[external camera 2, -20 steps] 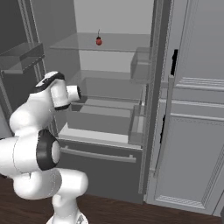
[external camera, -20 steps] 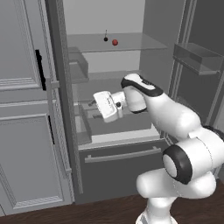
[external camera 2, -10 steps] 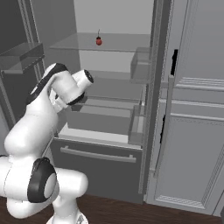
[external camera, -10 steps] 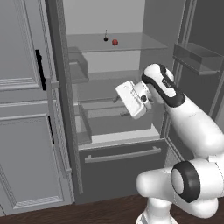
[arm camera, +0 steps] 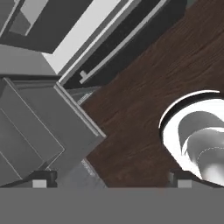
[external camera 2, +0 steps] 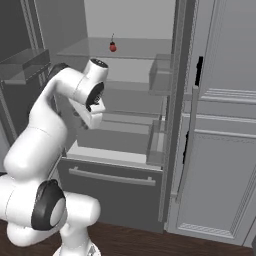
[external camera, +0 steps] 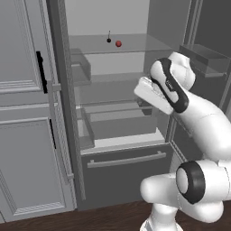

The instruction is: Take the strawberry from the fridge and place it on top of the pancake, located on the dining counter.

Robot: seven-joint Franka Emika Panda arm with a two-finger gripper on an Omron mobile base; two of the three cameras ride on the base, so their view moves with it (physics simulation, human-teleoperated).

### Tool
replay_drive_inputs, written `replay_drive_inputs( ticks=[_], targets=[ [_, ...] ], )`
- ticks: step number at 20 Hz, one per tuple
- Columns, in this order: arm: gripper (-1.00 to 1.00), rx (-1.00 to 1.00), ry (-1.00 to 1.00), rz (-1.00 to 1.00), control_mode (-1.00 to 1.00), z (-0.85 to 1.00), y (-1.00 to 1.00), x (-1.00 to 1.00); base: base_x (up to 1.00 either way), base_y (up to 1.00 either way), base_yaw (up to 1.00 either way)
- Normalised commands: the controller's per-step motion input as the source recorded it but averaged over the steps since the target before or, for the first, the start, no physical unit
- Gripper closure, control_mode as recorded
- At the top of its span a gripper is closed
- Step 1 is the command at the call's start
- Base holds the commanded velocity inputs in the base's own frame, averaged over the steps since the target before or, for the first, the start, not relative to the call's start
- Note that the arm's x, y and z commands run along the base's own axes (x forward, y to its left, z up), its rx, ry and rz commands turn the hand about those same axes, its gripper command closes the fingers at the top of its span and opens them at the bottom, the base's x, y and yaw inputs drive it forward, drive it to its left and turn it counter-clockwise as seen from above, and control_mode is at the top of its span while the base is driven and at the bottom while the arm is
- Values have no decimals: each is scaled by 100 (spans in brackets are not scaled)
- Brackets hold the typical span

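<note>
Grey panelled cabinets (external camera: 27,135) stand left of the open fridge (external camera: 113,149), where the strawberry (external camera: 118,43) sits on the top glass shelf (external camera: 135,43) beside a small black ball (external camera: 108,40). Best to raise the hand level with that shelf, then reach in. The gripper (arm camera: 111,179) points floorward, spread wide, holding nothing

**Hidden and cut-off parts**

The gripper (arm camera: 111,178) shows just the tops of its finger tips (arm camera: 40,179) at the hand view's bottom edge, but they stand far apart, so it is plainly open wide. In both base views the hand's white body covers the fingers. The fridge (external camera: 113,149) is cropped at the top, and the arm hides part of its right door shelves.
</note>
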Motion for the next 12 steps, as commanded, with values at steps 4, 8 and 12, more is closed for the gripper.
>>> replay_drive_inputs(
  ticks=[4, 8, 12],
  targets=[
    [-100, -35, -58, 54, -100, -29, -42, -63, 0, 0, 0],
    [-100, -33, -65, 48, -100, -2, -2, -85, 0, 0, 0],
    [-100, -31, -41, 34, -100, 0, 3, -67, 0, 0, 0]
  ],
)
